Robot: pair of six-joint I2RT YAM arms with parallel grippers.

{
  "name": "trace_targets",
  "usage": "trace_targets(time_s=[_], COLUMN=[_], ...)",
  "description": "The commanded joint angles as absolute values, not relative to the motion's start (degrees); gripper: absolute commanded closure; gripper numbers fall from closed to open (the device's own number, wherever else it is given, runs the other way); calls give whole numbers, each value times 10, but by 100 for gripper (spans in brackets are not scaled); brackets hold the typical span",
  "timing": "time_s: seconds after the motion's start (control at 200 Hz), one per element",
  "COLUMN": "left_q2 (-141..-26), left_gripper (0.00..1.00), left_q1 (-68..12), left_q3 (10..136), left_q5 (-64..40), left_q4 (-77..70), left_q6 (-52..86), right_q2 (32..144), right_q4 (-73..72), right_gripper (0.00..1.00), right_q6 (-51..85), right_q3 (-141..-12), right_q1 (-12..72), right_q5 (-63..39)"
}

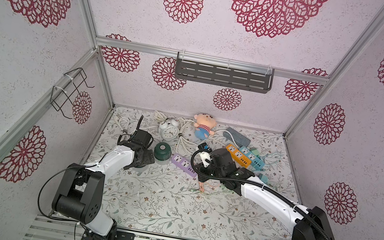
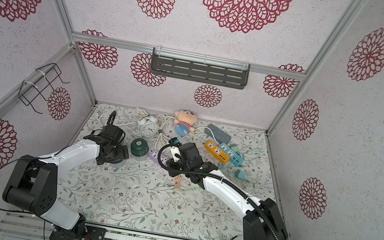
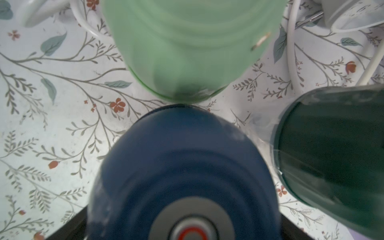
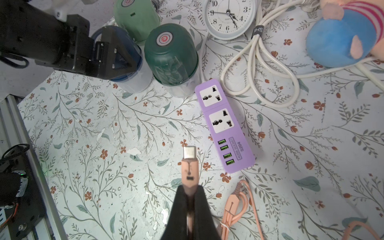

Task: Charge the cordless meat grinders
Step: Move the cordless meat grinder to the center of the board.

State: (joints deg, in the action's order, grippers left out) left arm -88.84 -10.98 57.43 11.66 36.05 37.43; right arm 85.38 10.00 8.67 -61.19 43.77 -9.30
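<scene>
left end effector (image 4: 118, 47) spread around navy grinder (image 3: 182, 155), right end effector (image 4: 190, 192) pinching pink plug (image 4: 189, 166)

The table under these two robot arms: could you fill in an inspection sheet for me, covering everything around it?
Surface: floral-print tabletop, a few white scuffs.
Job's things: light green grinder, dark green grinder and navy grinder stand clustered; no cable seen in any.
Clutter: alarm clock, plush doll, purple power strip, orange power strip, blue power strip.
Claws: left claw open, straddling the navy grinder; right claw shut on the USB-C plug of the pink cable.
Cables: white cords looped beside the clock; pink cable bundled on the tabletop.
Surroundings: flower-patterned walls, grey shelf, wire rack.
</scene>
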Motion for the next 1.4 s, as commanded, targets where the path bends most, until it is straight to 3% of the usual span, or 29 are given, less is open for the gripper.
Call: trace_targets(time_s=[0.0, 0.37, 0.6, 0.946, 1.206, 1.281, 1.351, 1.391], left_q2=[-895, -923, -871, -776, -834, -860, -871, -872], left_gripper=[3, 0, 10, 14, 14, 12, 0, 3], left_q1=[-97, -79, -107, -295, -448, -481, -502, -507], left_q3=[586, 592, 570, 512, 532, 548, 554, 553], left_q5=[132, 95, 102, 102, 107, 114, 127, 136], left_q4=[340, 317, 360, 399, 351, 351, 350, 348], left_q6=[347, 322, 324, 412, 461, 464, 462, 461], right_q2=[844, 863, 858, 826, 797, 793, 795, 800], right_q4=[86, 91, 109, 115, 118, 112, 100, 90], right_gripper=[100, 100, 100, 100, 100, 100, 100, 100], right_q6=[96, 96, 85, 83, 88, 93, 100, 105], right_q3=[-619, -629, -631, -606, -568, -556, -545, -540], right_q1=[437, 437, 435, 423, 366, 359, 358, 357], right_q5=[-103, -106, -85, -71, -101, -108, -118, -126])
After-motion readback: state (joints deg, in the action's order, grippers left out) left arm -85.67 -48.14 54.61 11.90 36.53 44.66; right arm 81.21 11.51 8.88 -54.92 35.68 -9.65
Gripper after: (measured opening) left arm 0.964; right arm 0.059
